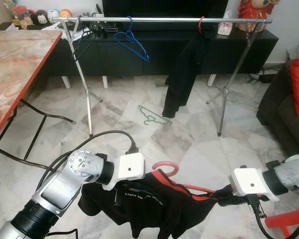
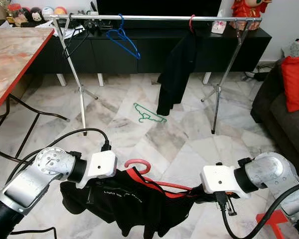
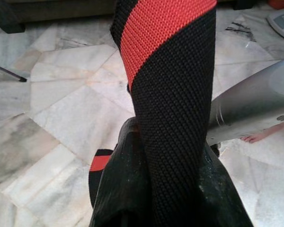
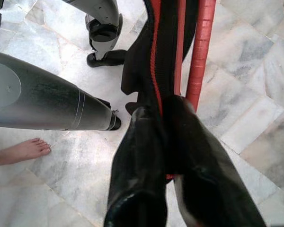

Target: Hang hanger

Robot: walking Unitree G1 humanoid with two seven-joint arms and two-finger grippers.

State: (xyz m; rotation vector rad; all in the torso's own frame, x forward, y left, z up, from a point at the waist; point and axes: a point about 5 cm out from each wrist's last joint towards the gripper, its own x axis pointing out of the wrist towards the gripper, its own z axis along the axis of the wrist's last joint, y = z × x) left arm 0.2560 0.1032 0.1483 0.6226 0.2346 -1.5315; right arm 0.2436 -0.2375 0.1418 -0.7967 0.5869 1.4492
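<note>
While both pincers, left (image 1: 154,180) and right (image 1: 220,195), clamp it, garment (image 1: 149,204) print stays partly legible

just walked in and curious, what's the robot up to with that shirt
The robot holds a black shirt with red trim on a red hanger between its two grippers, low over the marble floor. The left gripper is shut on the fabric at one end; the right gripper is shut on the other end, beside the hanger's bar. Ahead stands a clothes rail with a blue hanger and a dark garment hanging. A green hanger lies on the floor.
</note>
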